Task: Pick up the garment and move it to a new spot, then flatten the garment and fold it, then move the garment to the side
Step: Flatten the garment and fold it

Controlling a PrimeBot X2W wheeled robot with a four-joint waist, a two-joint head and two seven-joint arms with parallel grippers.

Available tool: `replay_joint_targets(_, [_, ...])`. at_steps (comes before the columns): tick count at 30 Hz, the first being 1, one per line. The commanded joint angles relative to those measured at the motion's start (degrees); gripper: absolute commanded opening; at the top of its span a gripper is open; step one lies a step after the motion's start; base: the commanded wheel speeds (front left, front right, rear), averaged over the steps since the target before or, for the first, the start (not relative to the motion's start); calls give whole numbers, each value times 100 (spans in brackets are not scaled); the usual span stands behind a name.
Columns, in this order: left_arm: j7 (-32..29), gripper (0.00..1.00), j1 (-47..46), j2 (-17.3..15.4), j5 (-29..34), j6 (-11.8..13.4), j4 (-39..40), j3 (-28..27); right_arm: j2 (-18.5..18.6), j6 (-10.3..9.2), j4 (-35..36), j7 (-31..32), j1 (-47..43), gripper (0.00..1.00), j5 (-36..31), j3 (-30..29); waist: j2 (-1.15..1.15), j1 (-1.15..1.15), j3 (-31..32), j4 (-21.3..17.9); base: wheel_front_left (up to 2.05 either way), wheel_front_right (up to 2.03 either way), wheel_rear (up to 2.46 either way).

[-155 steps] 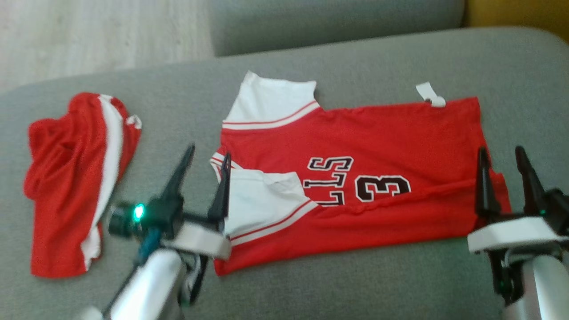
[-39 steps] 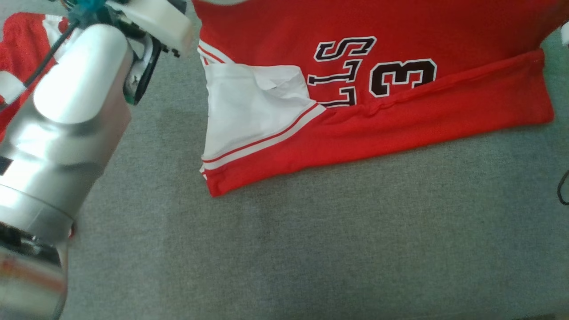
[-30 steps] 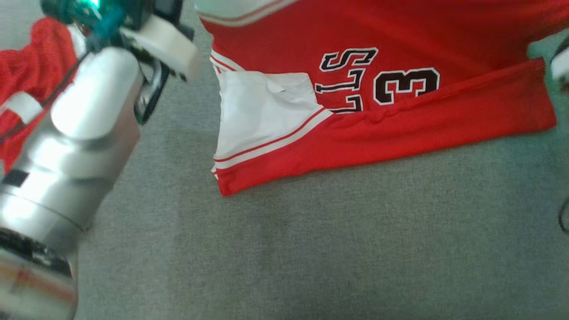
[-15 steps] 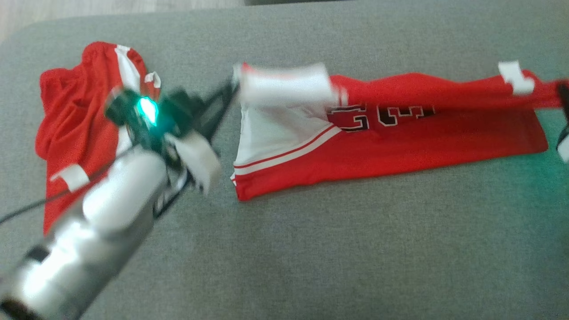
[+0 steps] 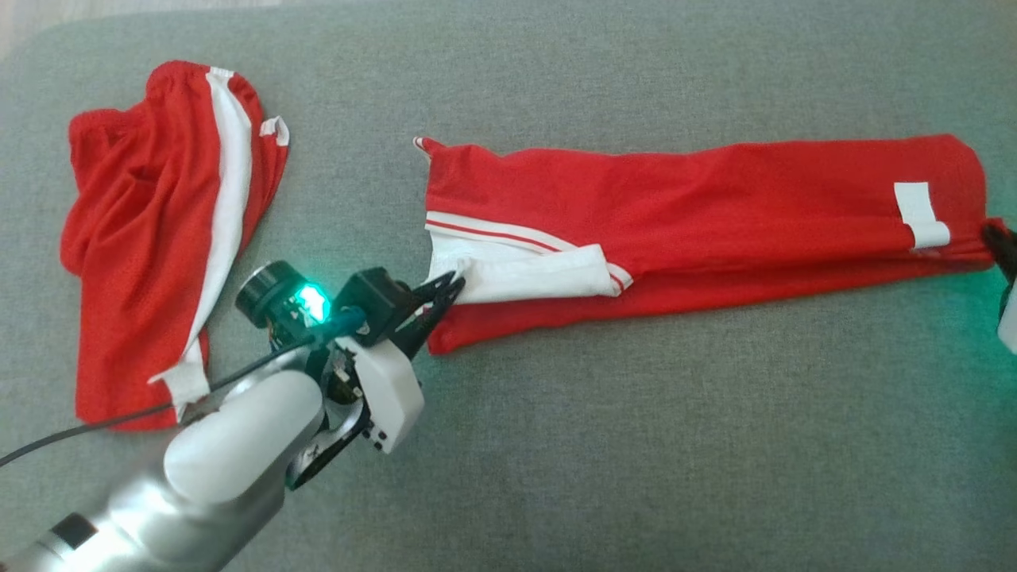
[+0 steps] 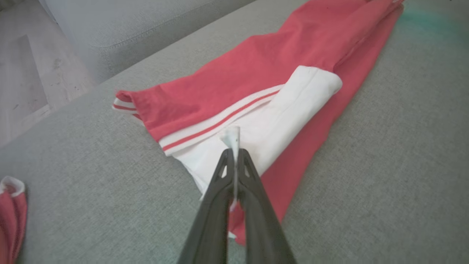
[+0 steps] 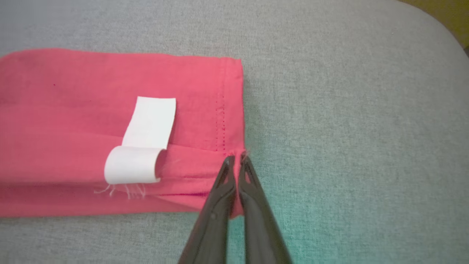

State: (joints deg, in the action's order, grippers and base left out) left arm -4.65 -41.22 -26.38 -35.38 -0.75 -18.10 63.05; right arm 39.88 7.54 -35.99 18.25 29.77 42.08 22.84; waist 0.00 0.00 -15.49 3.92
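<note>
- Grey cushion point(image 5: 636, 445) carries everything.
- Red garment point(image 5: 715, 199) lies across its middle, folded into a long strip (white sleeve point(image 5: 532, 278) on top).
- Red shorts point(image 5: 135, 238) lie well apart, at the left.
- Left tool point(image 6: 233, 154), fully closed, pinches the white sleeve's edge.
- Right tool point(image 7: 236, 159), fully closed, pinches the hem corner beside a white label point(image 7: 152, 121).

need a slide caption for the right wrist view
Folded red jersey pinched at its hem corner by the shut right end effector, on a grey cushion.
</note>
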Motion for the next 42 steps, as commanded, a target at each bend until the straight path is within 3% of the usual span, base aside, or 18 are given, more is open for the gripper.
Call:
replay_joint_targets(1, [-79,0,-129,-197,42,26,170,-148,287,-5,133,32,-41,0,0,99,0,0,-59,-23,0,0,0])
replay_joint_targets(5, [-196,0,-121,-187,60,-11,192,-48,255,-5,90,85,2,0,96,146,0,0,-104,-47,0,0,0])
replay_joint_targets(6, [-220,0,-124,-186,66,-20,201,-26,256,-5,79,63,24,95,90,161,0,0,-110,-56,0,0,0])
replay_joint_targets(7, [-183,30,-149,-188,117,-2,218,-16,233,-5,45,30,45,100,111,139,0,0,-112,-66,0,0,0])
replay_joint_targets(9, [-23,100,-206,-183,231,137,218,-69,147,-5,14,-101,119,100,215,36,0,0,-84,-89,0,0,0])
replay_joint_targets(14, [582,100,-274,-11,87,680,184,-613,75,-5,284,-1017,378,100,90,-178,0,0,196,-124,0,0,0])
replay_joint_targets(18, [1204,100,-201,144,-185,1122,195,-1186,-223,-5,618,-1859,571,100,-89,-434,0,0,449,-185,0,0,0])
replay_joint_targets(22, [1821,100,-79,280,-197,1543,272,-1668,-792,-5,850,-2651,598,100,-437,-899,0,0,679,-221,0,0,0])
replay_joint_targets(28, [1961,100,630,653,13,1963,635,-2402,-2034,-5,1347,-3195,-72,100,-1328,-1680,0,0,987,-179,0,0,0])
replay_joint_targets(36, [1964,100,2060,1233,397,1652,968,-3617,-3446,-5,1969,-3311,-1514,100,-2380,-2317,0,0,1128,-154,0,0,0])
replay_joint_targets(42, [1964,100,2762,1587,957,1228,923,-4210,-3675,-5,2151,-3323,-2154,100,-2828,-2175,0,0,1026,-201,0,0,0])
